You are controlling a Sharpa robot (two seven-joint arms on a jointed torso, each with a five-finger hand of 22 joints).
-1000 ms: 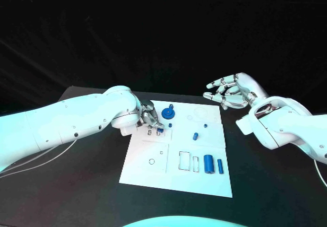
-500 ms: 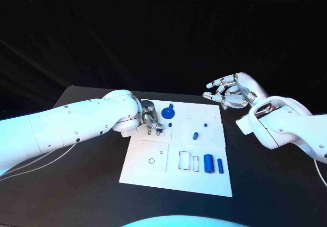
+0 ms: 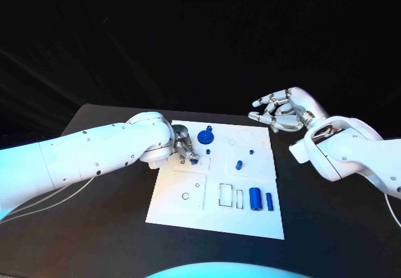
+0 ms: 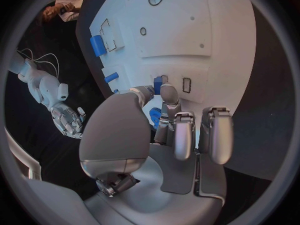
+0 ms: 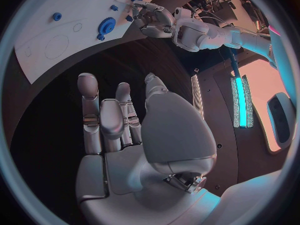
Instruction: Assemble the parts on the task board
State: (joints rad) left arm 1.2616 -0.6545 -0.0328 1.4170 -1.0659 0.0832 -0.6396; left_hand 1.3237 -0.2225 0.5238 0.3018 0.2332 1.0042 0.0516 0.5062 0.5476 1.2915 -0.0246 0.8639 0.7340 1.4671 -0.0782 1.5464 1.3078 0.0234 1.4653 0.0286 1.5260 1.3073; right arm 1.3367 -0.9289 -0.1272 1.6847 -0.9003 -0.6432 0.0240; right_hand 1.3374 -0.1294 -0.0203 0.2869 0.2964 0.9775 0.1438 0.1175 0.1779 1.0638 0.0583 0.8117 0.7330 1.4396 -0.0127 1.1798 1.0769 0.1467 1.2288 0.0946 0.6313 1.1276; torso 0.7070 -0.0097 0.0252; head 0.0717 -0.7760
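Meanwhile left hand [image 3: 185, 149] pinches a blue part [image 4: 157, 82] at task board [image 3: 188, 214] edge; right hand [image 3: 283, 113] hovers empty, spread

Task board [image 3: 179, 204] white, thin dark outlines printed on it. Parts [image 3: 255, 199] blue. Gear [image 3: 206, 138] blue. Surface [image 3: 100, 231] black. Arms white, hands silver.

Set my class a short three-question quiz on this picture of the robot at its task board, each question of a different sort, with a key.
1. True or false: the right hand rests on the task board.
2. Which hand has its fingers down at the board's slots? A left hand B right hand
3. Fill in: the round blue gear lies near the board's ___ edge, far or near from the robot.

Key: 1 false, it is raised beside the board; 2 A; 3 far.
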